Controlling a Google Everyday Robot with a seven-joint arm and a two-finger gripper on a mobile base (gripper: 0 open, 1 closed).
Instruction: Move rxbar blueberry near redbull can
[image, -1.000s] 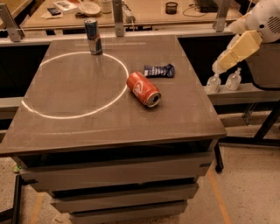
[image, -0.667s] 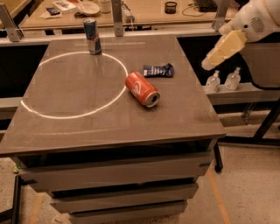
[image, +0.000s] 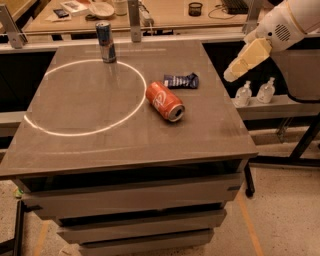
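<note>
While aloft beyond the table (image: 125, 135) edge, hand (image: 232, 74), grip state unclear; rxbar blueberry (image: 181, 80) beside tipped soda can (image: 165, 101).

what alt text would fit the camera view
The hand hovers just past the right edge of the table, apart from the rxbar, which lies flat beside a tipped red can. The redbull can stands upright at the far side, on a white ring.
</note>
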